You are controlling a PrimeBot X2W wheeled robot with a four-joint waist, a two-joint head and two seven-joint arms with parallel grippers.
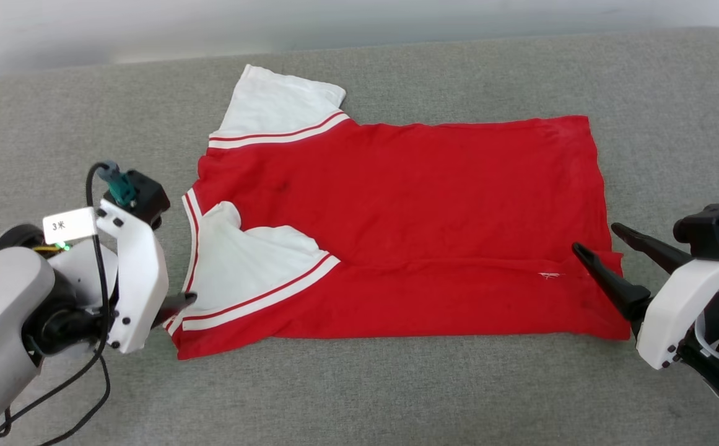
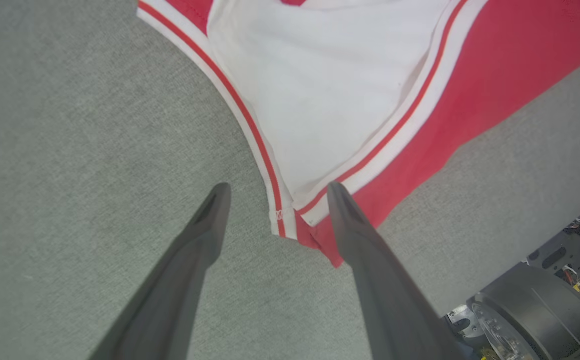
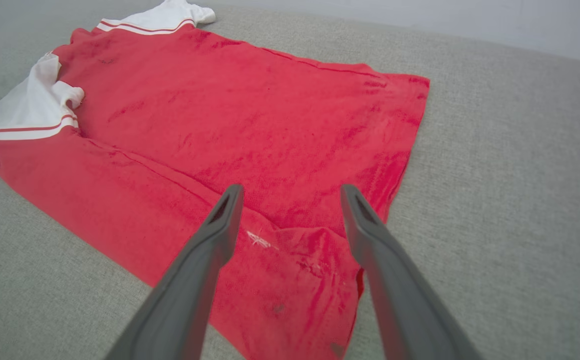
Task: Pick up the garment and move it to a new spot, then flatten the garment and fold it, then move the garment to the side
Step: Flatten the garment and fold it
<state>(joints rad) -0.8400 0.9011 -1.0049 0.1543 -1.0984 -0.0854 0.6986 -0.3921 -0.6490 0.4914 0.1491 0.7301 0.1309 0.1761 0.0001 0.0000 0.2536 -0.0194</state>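
Left fingers (image 1: 178, 301) sit mostly hidden behind their wrist (image 1: 135, 272) beside the garment (image 1: 396, 204).

A white tag (image 1: 69, 225) on the left arm reads "3米". It sits well back from the jaws of the left gripper (image 2: 275, 189). A small white mark (image 3: 258, 239) on the garment (image 1: 396, 204) shows between the jaws of the right gripper (image 3: 291, 189), too small to read.

Garment (image 1: 409, 204) matt cloth; grey surface (image 1: 396, 396) coarse woven fabric; jaws matt, probably plastic.
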